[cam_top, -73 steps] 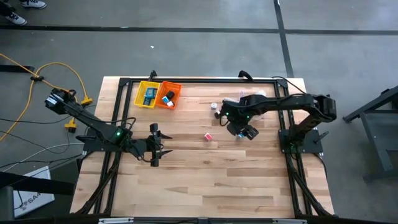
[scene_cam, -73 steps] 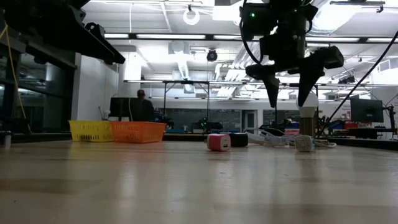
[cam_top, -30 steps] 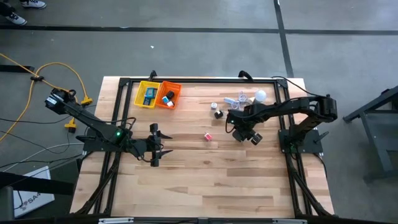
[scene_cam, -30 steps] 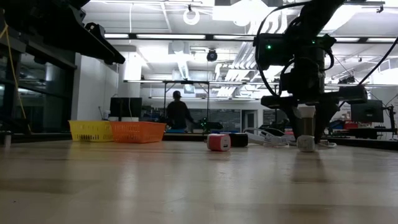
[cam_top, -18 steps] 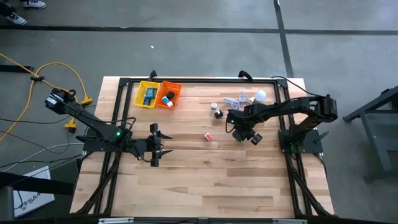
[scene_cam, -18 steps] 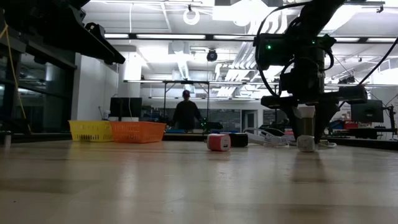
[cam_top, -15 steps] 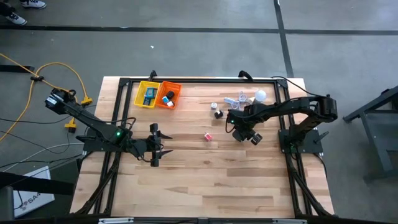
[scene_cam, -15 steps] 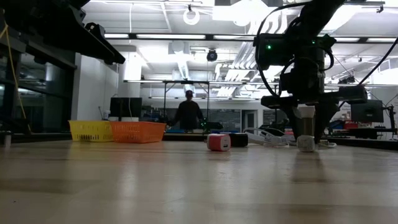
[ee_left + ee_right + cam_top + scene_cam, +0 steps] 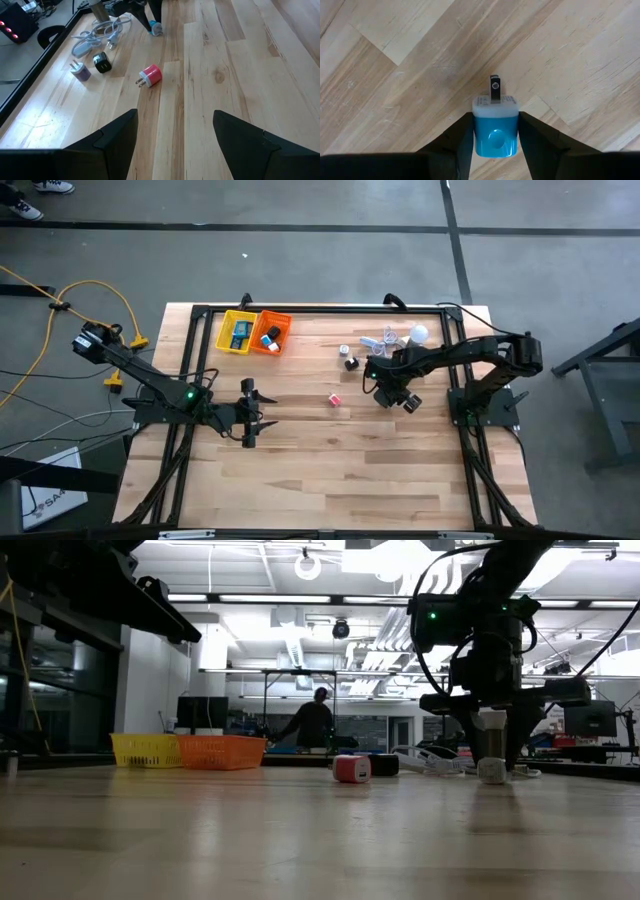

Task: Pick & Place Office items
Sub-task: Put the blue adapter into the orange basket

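Here the right gripper [image 9: 494, 132] has its two fingers closed against the sides of a light-blue plug adapter [image 9: 494, 132], which sits between them with its white face and metal prong pointing away from the wrist. The adapter appears to rest on the wooden table [image 9: 330, 460], near the cable and the other loose pieces at the far right. To do this step well, the squeeze should be firm and centred on the blue body before any lift; the piece is small and smooth, so an off-centre grip could let it twist or slip. A straight vertical rise looks safest, then a carry across to the yellow basket [image 9: 238, 332] or the orange basket [image 9: 272, 334].

Outward, the right arm reaches in from the table's right edge, folded low, wrist pointing straight down at the wood. The left gripper [image 9: 249, 412] waits with its fingers apart over the left half, facing the pink-red adapter [image 9: 150, 76].
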Robot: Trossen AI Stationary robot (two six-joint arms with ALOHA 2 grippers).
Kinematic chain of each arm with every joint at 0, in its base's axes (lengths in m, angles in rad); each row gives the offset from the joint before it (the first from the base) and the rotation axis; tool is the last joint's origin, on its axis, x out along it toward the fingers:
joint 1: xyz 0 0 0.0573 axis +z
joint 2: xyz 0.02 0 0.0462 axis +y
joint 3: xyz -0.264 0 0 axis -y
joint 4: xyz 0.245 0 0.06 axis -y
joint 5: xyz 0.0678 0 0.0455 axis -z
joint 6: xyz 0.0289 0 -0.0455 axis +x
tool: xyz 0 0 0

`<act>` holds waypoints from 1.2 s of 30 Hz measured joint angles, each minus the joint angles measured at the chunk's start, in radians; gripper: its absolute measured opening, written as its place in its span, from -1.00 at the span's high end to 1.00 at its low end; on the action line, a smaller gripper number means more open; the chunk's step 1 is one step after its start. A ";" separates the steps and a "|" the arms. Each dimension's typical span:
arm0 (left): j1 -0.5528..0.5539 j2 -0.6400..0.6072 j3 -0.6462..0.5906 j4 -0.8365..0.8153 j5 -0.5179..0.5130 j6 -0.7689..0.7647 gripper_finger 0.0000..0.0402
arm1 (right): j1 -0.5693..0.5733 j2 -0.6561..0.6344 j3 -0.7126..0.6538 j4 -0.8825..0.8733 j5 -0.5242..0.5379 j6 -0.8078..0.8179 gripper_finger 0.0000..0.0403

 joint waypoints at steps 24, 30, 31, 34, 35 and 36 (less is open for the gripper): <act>0.000 0.000 0.000 0.000 0.000 0.000 -0.24 | 0.003 -0.128 -0.003 0.008 0.009 0.084 0.45; 0.000 0.000 0.000 0.000 0.000 0.000 -0.24 | 0.040 -0.234 -0.003 0.116 0.007 0.205 0.45; 0.000 0.000 0.000 0.000 0.000 0.000 -0.24 | 0.049 -0.246 -0.002 0.147 0.007 0.227 0.46; 0.000 0.000 0.000 0.000 0.000 0.000 -0.24 | 0.072 -0.276 -0.002 0.228 0.006 0.286 0.45; 0.000 0.000 0.000 0.000 0.000 0.000 -0.24 | 0.082 -0.279 -0.002 0.267 0.005 0.305 0.45; 0.000 0.000 0.000 0.000 0.000 0.000 -0.24 | 0.090 -0.282 0.000 0.306 0.005 0.324 0.45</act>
